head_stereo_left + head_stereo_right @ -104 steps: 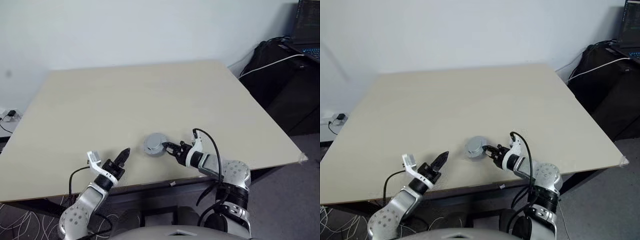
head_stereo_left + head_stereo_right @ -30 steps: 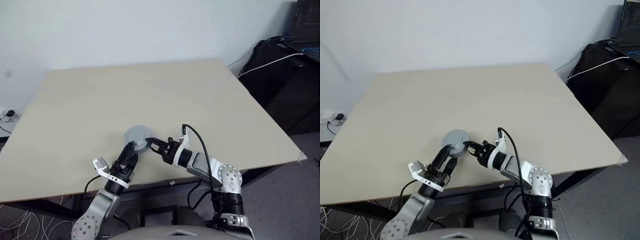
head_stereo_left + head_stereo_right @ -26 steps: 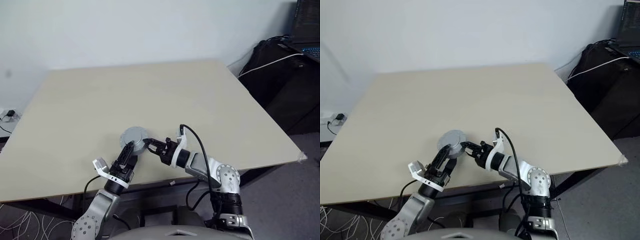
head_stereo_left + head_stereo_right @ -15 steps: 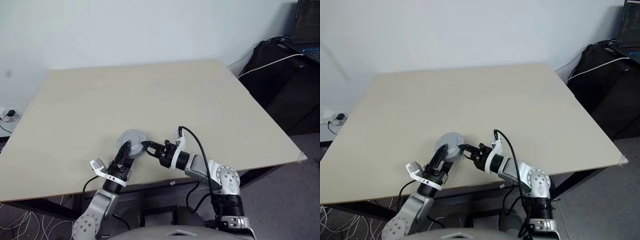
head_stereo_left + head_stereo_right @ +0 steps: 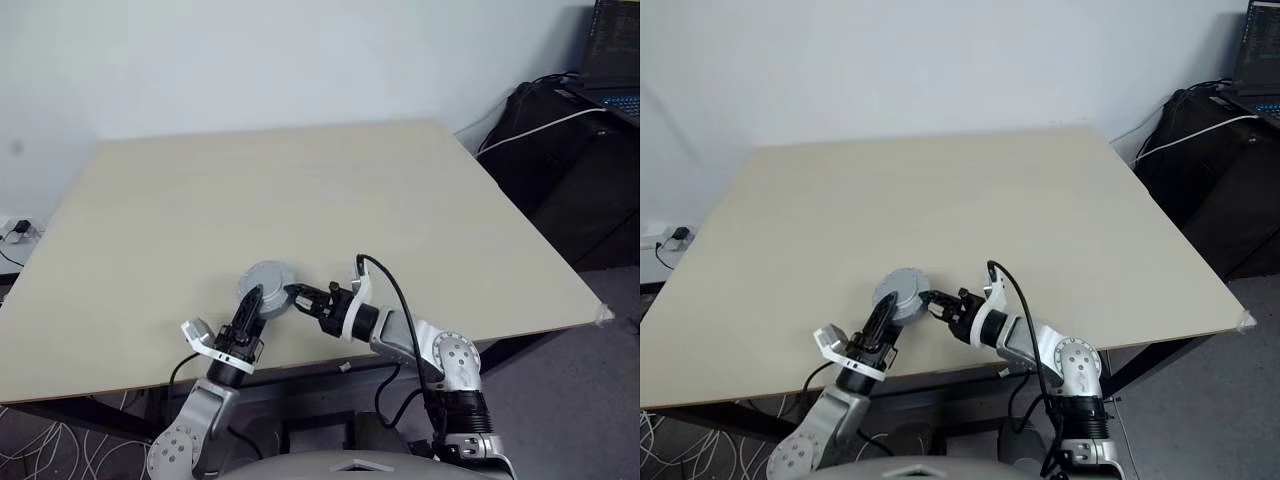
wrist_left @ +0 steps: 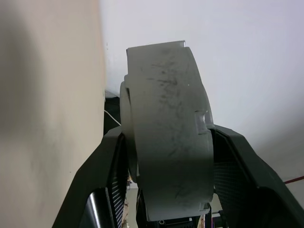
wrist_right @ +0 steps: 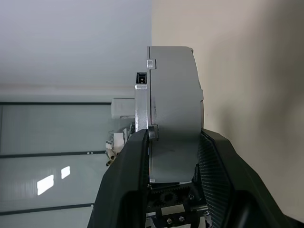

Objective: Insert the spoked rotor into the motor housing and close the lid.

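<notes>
While the motor housing is being held in the air near the front edge of the desk, both arms are reaching in on it from opposite sides. The left gripper is coming at the housing from the front-left, and in the left wrist view its two black fingers are bracketing the grey round body, lying against its flanks. The right gripper is meeting the housing from the right, its fingers partly closed and clamping the housing's lower rim in the right wrist view. The lid is lying shut on the housing. Behind the housing the desk is stretching bare toward the far edge, leaving wide room; in front of the housing only a narrow strip is remaining before the near edge.
</notes>
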Motion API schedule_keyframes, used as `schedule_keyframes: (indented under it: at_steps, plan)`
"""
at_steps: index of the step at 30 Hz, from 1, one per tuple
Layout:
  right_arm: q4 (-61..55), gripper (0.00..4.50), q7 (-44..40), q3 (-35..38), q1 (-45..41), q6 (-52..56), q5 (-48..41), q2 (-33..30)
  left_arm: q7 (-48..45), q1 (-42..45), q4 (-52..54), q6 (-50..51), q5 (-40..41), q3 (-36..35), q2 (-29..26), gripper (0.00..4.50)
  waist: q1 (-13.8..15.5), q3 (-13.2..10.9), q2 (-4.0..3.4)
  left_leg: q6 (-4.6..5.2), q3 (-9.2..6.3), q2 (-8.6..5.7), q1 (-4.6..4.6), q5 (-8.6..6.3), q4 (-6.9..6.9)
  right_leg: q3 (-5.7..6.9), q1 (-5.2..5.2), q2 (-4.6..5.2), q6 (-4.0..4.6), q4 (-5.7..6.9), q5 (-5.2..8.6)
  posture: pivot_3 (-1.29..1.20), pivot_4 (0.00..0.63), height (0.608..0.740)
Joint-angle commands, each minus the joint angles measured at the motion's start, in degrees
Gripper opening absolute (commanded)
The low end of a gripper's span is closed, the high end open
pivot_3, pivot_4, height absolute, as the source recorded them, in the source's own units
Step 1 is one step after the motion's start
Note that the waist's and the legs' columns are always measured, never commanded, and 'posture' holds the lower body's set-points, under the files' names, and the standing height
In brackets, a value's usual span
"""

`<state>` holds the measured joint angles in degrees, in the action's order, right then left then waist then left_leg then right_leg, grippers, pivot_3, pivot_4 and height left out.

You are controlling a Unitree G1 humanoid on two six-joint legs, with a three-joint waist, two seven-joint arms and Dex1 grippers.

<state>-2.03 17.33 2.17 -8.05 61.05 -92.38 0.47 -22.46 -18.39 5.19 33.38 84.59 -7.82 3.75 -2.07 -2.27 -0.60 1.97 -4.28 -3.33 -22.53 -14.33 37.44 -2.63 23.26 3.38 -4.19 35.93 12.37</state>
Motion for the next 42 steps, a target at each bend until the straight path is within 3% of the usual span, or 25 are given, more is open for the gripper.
schedule_keyframes:
  at_steps: [1,10,11,16,21,31,35,42]
  plan:
    - [-3.78,1.57,-1.56,0.90,-1.07,-3.30,0.92,0.83,0.63,1.04,1.24,-0.30,-0.11,-0.58,2.93,2.14,0.00,0.00,0.00,0.00,0.00,0.00,0.00,0.00,0.01,0.00,0.00,0.00,-0.01,0.00,-0.01,0.00,0.000,0.740]
    - [-4.96,4.39,-1.49,2.17,0.06,-6.41,3.03,0.14,1.59,0.56,2.53,-1.18,-0.60,-0.61,4.10,2.11,0.03,0.02,0.01,0.01,0.00,0.00,0.00,0.00,0.08,-0.01,0.01,0.00,-0.11,0.00,-0.02,0.00,0.000,0.740]
    - [-5.79,4.50,-1.67,1.89,0.22,-7.03,5.15,-0.50,1.88,0.65,2.77,-1.65,-0.80,-0.71,4.30,2.11,0.03,0.02,0.01,0.01,0.00,0.00,0.00,0.00,0.08,-0.01,0.01,0.00,-0.10,0.00,-0.03,0.00,0.000,0.740]
    - [-12.26,4.50,-9.84,-1.23,1.88,-12.51,20.70,-5.66,5.44,5.16,1.87,-10.29,-4.08,-3.85,6.50,2.11,0.47,0.03,0.03,0.01,0.02,-0.02,0.00,0.00,0.14,-0.01,0.01,0.01,-0.14,-0.01,-0.03,0.00,0.000,0.740]
    - [-18.90,4.50,-19.63,-9.62,3.87,-19.55,39.36,-13.74,10.58,13.58,-1.92,-18.93,-8.11,-5.75,7.28,2.11,1.39,0.10,0.16,-0.01,0.05,-0.01,-0.01,0.09,0.29,0.05,-0.10,-0.02,-0.23,0.00,-0.11,0.00,0.000,0.740]
    - [-17.46,4.50,-31.07,-18.38,9.77,-42.21,69.18,-20.00,15.68,29.49,-19.63,-25.39,-13.95,-10.87,5.67,2.11,1.45,0.17,0.76,0.09,0.11,-0.08,0.60,0.04,0.32,-0.02,-0.58,0.03,-0.31,-0.11,-0.14,0.00,0.000,0.740]
    - [-14.41,4.50,-32.41,-19.64,12.44,-48.90,76.67,-20.33,15.25,33.37,-24.64,-25.64,-14.86,-13.26,5.49,2.11,1.83,0.17,1.05,0.05,0.04,-0.07,0.60,0.06,0.31,0.05,-0.60,0.01,-0.33,-0.12,-0.15,0.00,0.000,0.740]
    - [-12.56,4.50,-34.40,-18.06,14.13,-50.79,78.64,-17.09,16.24,37.34,-30.58,-26.14,-17.37,-16.56,5.32,2.11,2.12,0.17,1.12,0.06,0.11,-0.08,0.61,0.06,0.32,-0.05,-0.75,0.01,-0.33,-0.09,-0.16,0.00,0.000,0.740]
